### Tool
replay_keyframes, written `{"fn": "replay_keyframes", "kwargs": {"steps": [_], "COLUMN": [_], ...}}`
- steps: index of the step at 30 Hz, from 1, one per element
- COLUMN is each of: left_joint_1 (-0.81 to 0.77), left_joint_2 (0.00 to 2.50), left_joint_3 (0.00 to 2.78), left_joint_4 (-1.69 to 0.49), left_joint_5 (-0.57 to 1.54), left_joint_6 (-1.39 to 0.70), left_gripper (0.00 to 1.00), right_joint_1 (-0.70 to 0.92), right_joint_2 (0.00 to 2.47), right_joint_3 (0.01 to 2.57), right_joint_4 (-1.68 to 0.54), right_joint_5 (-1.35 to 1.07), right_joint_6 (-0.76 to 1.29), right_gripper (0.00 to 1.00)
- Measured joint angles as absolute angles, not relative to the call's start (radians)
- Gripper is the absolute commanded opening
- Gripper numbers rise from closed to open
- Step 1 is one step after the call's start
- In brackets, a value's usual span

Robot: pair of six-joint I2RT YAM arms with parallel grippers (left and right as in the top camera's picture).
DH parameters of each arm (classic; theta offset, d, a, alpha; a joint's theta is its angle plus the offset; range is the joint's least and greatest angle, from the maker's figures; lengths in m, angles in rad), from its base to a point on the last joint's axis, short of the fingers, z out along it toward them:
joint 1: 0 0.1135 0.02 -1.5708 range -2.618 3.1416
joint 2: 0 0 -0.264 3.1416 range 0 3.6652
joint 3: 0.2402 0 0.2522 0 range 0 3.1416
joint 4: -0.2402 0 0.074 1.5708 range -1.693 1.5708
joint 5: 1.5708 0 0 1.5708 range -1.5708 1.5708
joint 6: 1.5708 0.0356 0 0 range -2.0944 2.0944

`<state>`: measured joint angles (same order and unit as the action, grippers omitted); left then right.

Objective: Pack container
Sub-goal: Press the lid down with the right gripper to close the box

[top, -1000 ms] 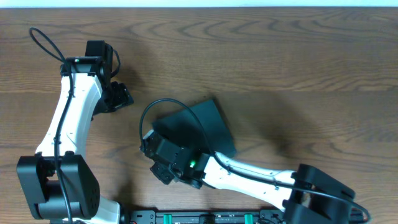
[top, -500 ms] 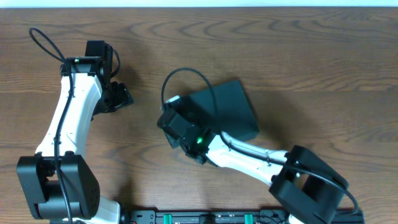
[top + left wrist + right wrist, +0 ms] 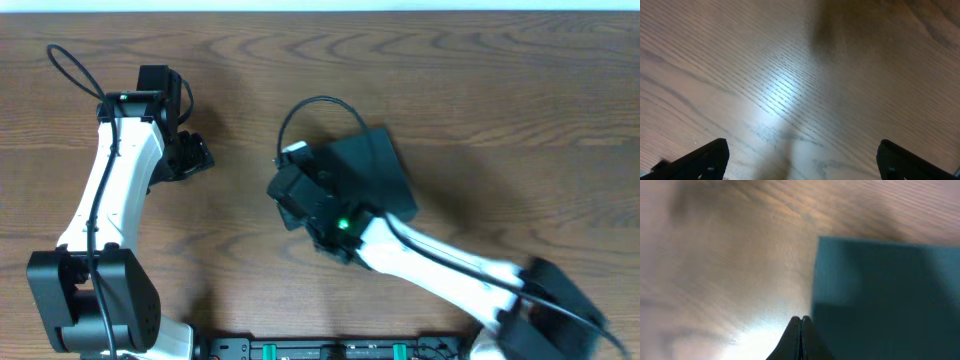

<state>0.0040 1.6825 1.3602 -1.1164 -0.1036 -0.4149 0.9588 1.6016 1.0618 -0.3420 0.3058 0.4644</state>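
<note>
Left end effector point(image 3: 802, 159) spread wide above worktop point(image 3: 500, 80); right end effector point(image 3: 800, 326) closed tight at edge of container point(image 3: 880, 295); whether cardboard is pinched, cannot tell.

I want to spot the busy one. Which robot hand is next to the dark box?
The right gripper: shut, right beside the container; the left gripper hangs open over the table, far off.

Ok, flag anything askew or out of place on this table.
The box lies skewed, its sides at an angle to the table edge. The right tool, shut, sits just beside one side of it; contact cannot be told. No spill or damage shows.
</note>
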Motion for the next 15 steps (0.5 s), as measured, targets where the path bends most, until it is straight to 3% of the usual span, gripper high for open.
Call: {"fn": "replay_keyframes", "kwargs": {"steps": [8, 15], "left_joint_1": [0.004, 0.004], "left_joint_2": [1.682, 1.682], "left_joint_3": [1.360, 1.360], "left_joint_4": [-1.116, -1.117], "left_joint_5": [-0.104, -0.104], "left_joint_6": [-0.415, -0.415], "left_gripper": [0.95, 0.95], "right_joint_1": [0.960, 0.957], "right_joint_2": [1.452, 1.462], "right_joint_3": [1.062, 0.937], "right_joint_4": [-0.756, -0.788], "right_joint_5": [0.319, 0.302], "right_joint_6": [0.495, 0.570], "right_gripper": [0.02, 0.01]}}
